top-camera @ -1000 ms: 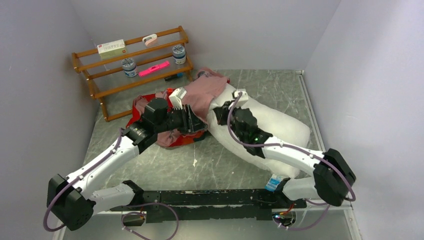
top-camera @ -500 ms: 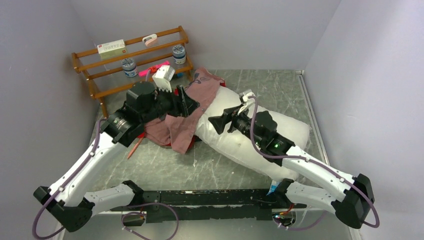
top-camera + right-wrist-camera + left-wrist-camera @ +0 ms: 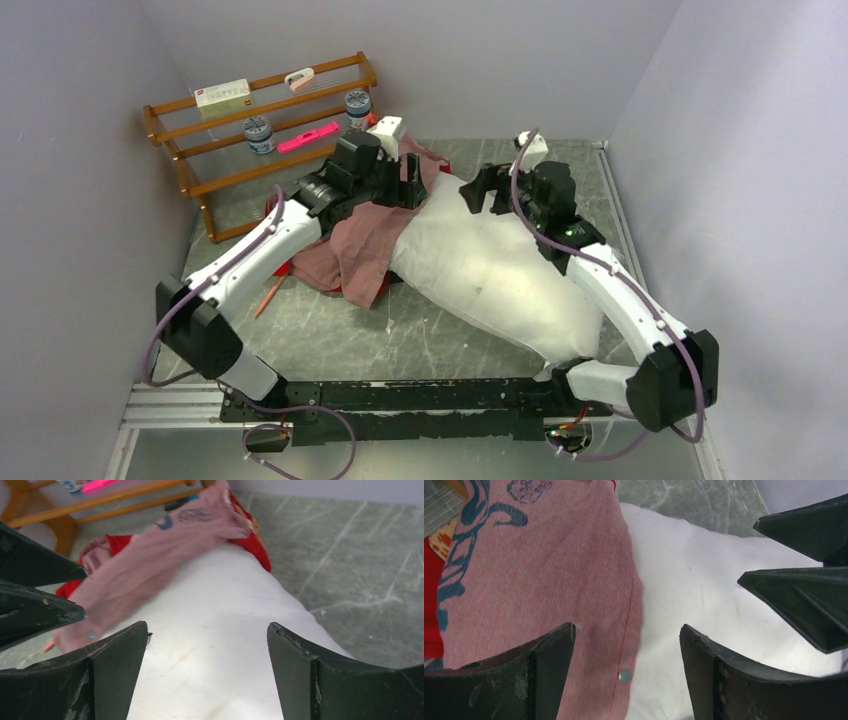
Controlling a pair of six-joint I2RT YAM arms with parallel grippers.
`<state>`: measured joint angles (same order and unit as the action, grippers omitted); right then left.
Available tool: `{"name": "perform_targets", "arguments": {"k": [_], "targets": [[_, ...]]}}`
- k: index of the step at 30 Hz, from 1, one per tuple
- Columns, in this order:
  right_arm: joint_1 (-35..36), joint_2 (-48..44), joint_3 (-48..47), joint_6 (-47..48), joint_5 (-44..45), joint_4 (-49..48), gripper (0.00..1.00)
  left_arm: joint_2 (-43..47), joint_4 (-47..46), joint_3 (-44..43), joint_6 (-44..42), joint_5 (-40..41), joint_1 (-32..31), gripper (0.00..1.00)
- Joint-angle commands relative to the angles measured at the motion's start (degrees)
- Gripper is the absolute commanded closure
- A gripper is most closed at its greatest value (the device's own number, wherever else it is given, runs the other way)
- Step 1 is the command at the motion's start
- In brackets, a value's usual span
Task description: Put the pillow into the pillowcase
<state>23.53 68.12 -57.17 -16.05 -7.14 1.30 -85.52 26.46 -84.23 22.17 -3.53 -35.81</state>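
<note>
The white pillow lies slantwise across the table, its far end partly covered by the pillowcase, which is crumpled with its pink reverse up and red showing at the edges. My left gripper hangs open over the pillowcase's hem, where a small snap sits beside the pillow. My right gripper is open just above the pillow's far end, facing the left one. Neither holds anything. In the right wrist view the pillowcase drapes over the pillow's left side.
A wooden rack at the back left carries two jars, a pink marker and a box. An orange pencil lies on the table by the pillowcase. Walls close in on both sides.
Both grippers have opened and moved toward the pillow's far end. The left let go of the pillowcase, which now lies draped there. The right lifted off the pillow.
</note>
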Motion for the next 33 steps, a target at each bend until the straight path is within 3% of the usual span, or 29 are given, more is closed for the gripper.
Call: {"name": "perform_targets", "arguments": {"k": [1, 7, 10, 19, 23, 30, 33], "targets": [[-6.8, 3.8, -2.3, 0.2, -13.0, 0.7, 0.09, -4.9, -8.0, -4.2, -3.3, 1.5, 0.1, 0.18], [-9.7, 14.3, -6.7, 2.5, -27.2, 3.5, 0.08, -13.3, -9.8, -10.4, -4.6, 3.1, 0.1, 0.18], [-9.3, 17.7, -7.7, 4.7, -30.0, 7.4, 0.12, -18.3, -7.8, -15.3, -5.1, 2.8, 0.1, 0.22], [-5.0, 15.2, 1.8, 1.9, -30.2, 1.7, 0.34, -22.0, -10.1, -15.8, -7.3, 4.7, -0.1, 0.52], [-3.2, 11.3, 7.6, -1.0, -27.4, -4.4, 0.31, -22.7, -8.4, -16.2, -8.8, 5.1, -0.4, 0.35], [-0.8, 8.8, 7.5, -1.9, -24.2, -4.3, 0.31, -23.0, -6.8, -14.0, -9.7, 9.6, -0.4, 0.31], [0.5, 8.0, 7.4, -2.4, -23.0, -4.5, 0.31, -23.1, -6.6, -13.3, -10.0, 10.9, -0.4, 0.38]]}}
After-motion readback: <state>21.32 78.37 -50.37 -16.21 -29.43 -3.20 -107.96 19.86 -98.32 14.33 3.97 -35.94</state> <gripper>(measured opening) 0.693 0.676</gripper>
